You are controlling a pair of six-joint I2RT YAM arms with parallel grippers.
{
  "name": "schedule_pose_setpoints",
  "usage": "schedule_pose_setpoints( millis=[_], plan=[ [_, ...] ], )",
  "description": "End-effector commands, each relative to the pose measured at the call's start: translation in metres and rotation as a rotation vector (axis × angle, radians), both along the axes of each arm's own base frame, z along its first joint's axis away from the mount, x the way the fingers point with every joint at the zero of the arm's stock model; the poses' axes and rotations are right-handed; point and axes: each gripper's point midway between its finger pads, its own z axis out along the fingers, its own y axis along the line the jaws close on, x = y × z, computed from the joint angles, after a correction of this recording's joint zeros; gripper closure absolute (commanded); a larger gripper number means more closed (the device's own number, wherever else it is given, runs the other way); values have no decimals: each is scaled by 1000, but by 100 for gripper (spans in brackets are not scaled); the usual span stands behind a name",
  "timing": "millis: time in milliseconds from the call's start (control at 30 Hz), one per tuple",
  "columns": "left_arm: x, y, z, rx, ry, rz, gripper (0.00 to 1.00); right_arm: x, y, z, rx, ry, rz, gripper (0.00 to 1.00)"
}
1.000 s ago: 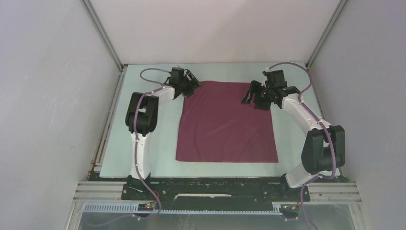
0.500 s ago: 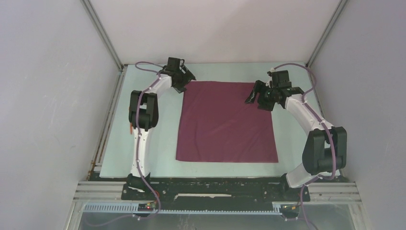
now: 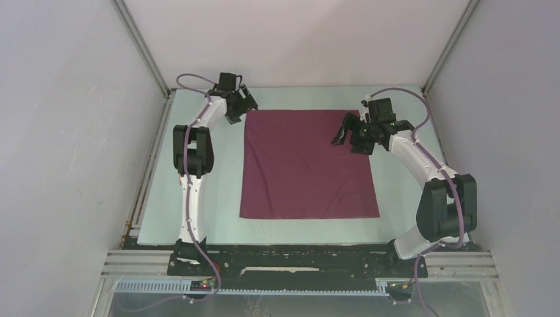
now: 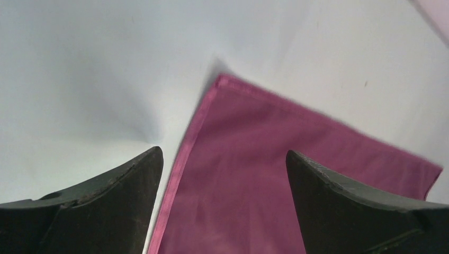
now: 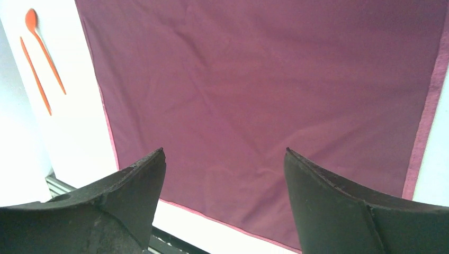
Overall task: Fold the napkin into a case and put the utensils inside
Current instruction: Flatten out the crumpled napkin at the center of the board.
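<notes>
The maroon napkin (image 3: pixel 309 165) lies flat as an open square on the table. My left gripper (image 3: pixel 242 109) is open just outside the napkin's far left corner. In the left wrist view that corner of the napkin (image 4: pixel 296 159) lies flat between and beyond the open left gripper (image 4: pixel 225 164). My right gripper (image 3: pixel 349 137) is open and empty above the napkin's far right part. In the right wrist view the right gripper (image 5: pixel 225 169) hovers over the napkin (image 5: pixel 265 79). Two orange utensils, a spoon (image 5: pixel 45 53) and a thin stick (image 5: pixel 34 74), lie on the table left of the cloth. The left arm mostly hides them in the top view.
The pale table (image 3: pixel 396 218) is enclosed by grey walls with metal posts at the far corners. A black rail (image 3: pixel 297 254) carries the arm bases at the near edge. The left arm stretches along the table's left side.
My left gripper moved left and farther back, drawing the napkin's far left corner out. The cloth shifted left and now lies squarer. The right gripper shifted only slightly and stayed open.
</notes>
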Motion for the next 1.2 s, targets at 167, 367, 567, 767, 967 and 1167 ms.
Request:
schedule_pose_setpoints(
  millis=[167, 367, 567, 767, 967, 1167],
  plan=[
    [-100, -34, 102, -124, -160, -129, 7, -33, -36, -31, -168, 188, -156, 8],
    [-203, -67, 116, -231, -208, -167, 0, -85, -73, -56, -137, 407, -364, 9],
    [-290, -56, 108, -182, -184, -225, 0, -150, -117, -80, -161, 632, -535, 12],
    [-352, -34, 84, -194, -163, -198, 4, -174, -122, -91, -174, 666, -551, 19],
    [-386, -27, 65, -225, -152, -193, 10, -181, -118, -104, -158, 698, -560, 38],
    [-394, -24, 64, -212, -151, -205, 11, -186, -116, -120, -152, 718, -555, 41]
  ],
)
